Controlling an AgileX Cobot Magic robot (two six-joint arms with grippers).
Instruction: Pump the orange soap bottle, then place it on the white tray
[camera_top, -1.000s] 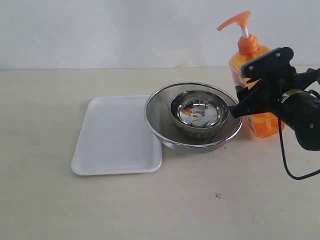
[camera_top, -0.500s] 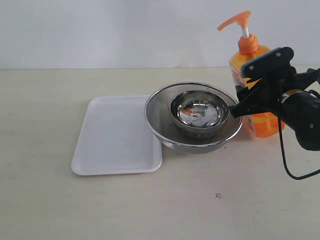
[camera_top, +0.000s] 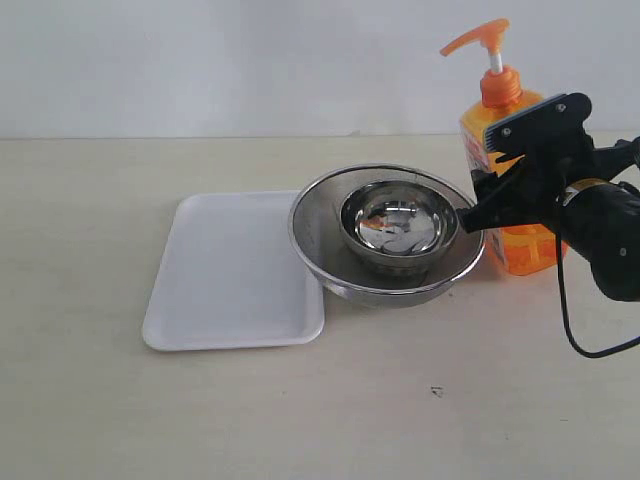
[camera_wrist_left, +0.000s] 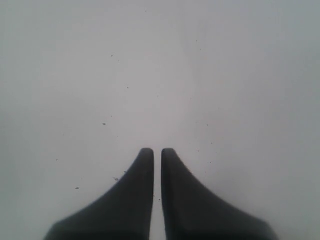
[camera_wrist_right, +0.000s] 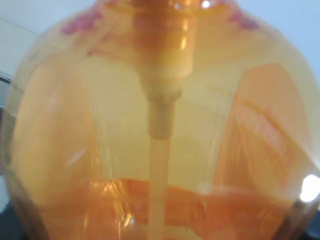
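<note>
The orange soap bottle is upright at the right, just behind and beside the steel bowls, its orange pump head raised on the white stem. My right gripper is shut on the bottle's body, one black finger on each side. In the right wrist view the translucent orange soap bottle fills the picture, with its inner tube down the middle. The white tray lies flat at the left, touching the large bowl. My left gripper is shut over a bare pale surface and holds nothing.
A large steel bowl with a smaller steel bowl inside it stands between the tray and the bottle. A black cable hangs from the right arm. A small dark speck lies on the beige tabletop in front.
The bottle and my right gripper have shifted slightly to the right and a touch upward together. The tray and bowls have not moved.
</note>
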